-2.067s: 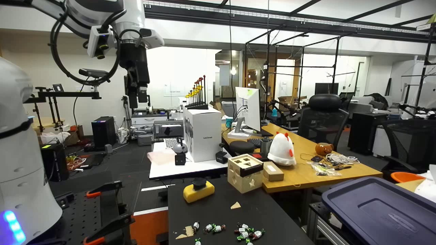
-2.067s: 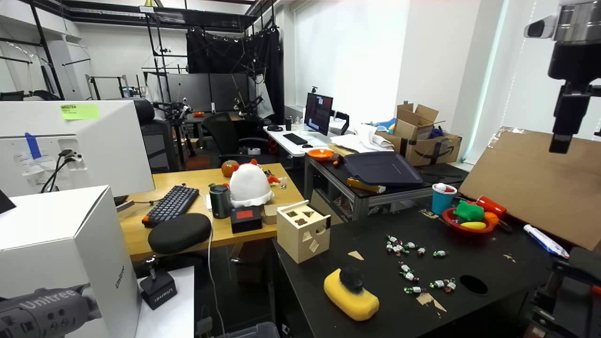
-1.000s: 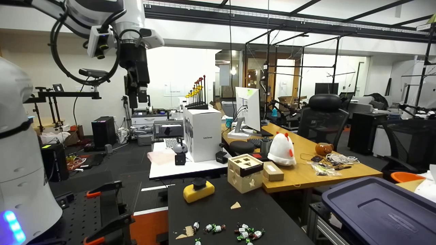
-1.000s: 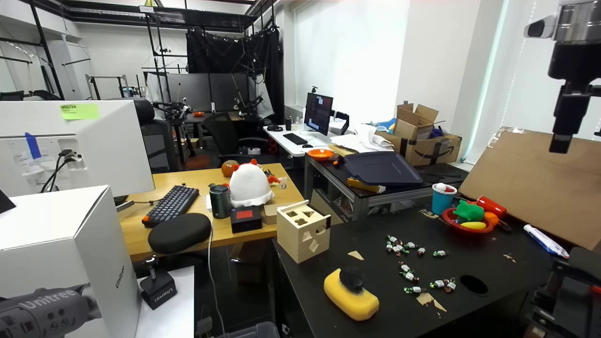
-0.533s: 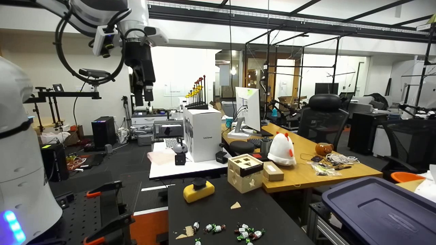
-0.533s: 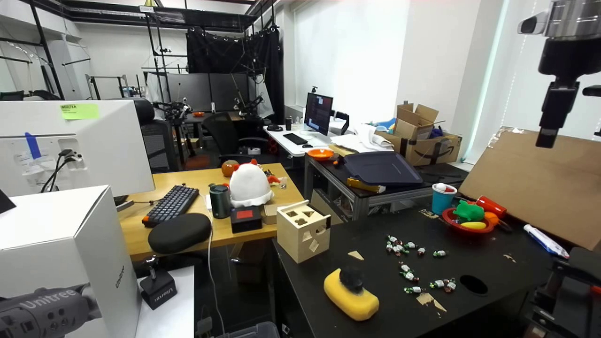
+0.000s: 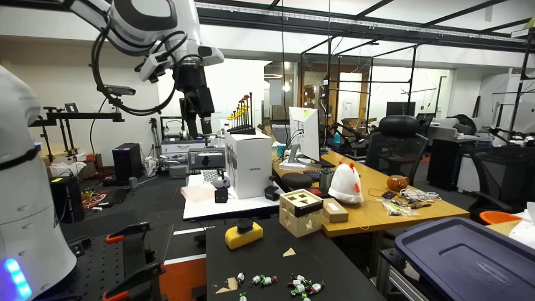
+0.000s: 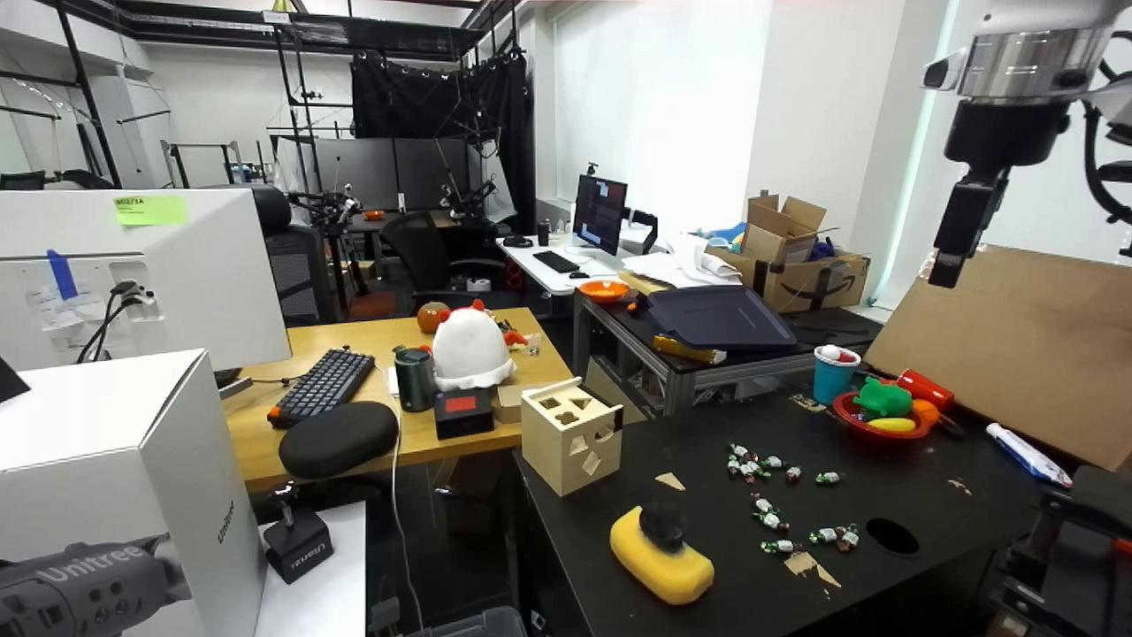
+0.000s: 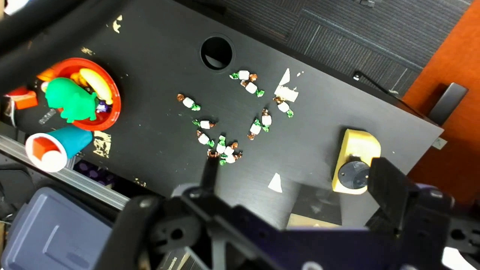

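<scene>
1. Gripper (image 9: 295, 170): spread wide, nothing between its fingers; hangs above the table (image 9: 150, 48), touching nothing.
2. Candies (image 9: 221, 149): wrapped, strewn mid-table, one cluster showing beside a fingertip in the wrist view. Presumably light, firm, slippery in their wrappers; best pinched across the white middle.
3. Yellow block (image 9: 358, 144): at one end of the table, near the box (image 8: 550, 444). Looks light, perhaps foam; its black knob (image 9: 353, 174) offers a hold.
4. Box: wooden; mostly hidden by the gripper in the wrist view.
5. Hard to make out: the bowl's (image 9: 116, 103) lower contents; lowest candies (image 7: 243, 297), cut off in an exterior view.
</scene>
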`<state>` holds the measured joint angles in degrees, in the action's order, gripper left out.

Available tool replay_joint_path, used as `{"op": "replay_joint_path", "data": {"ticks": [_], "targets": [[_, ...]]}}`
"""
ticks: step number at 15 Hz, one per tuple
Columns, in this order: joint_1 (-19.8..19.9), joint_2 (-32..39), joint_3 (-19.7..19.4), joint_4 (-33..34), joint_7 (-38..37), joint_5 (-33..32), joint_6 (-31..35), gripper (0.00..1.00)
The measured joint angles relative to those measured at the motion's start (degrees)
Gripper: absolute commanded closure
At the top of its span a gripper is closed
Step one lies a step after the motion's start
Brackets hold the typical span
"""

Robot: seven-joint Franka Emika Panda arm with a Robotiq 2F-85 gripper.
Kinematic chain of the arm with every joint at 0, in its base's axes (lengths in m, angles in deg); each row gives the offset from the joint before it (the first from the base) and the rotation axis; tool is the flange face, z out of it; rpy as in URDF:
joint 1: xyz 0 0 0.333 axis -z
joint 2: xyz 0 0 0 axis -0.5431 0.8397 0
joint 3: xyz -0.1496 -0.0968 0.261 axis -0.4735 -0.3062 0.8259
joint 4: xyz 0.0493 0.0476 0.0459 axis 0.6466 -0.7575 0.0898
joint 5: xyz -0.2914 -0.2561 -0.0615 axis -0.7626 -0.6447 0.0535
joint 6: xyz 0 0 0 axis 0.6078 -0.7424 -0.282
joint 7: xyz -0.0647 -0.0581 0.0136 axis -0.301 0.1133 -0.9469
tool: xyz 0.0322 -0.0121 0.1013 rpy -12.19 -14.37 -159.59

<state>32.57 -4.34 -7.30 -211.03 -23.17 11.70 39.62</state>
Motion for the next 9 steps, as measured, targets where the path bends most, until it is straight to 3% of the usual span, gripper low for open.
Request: {"op": "replay_joint_path", "data": {"ticks": [9], "targets": [[-0.05, 14.54, -1.94, 4.45, 0.18, 4.88, 11.64, 0.0]]}}
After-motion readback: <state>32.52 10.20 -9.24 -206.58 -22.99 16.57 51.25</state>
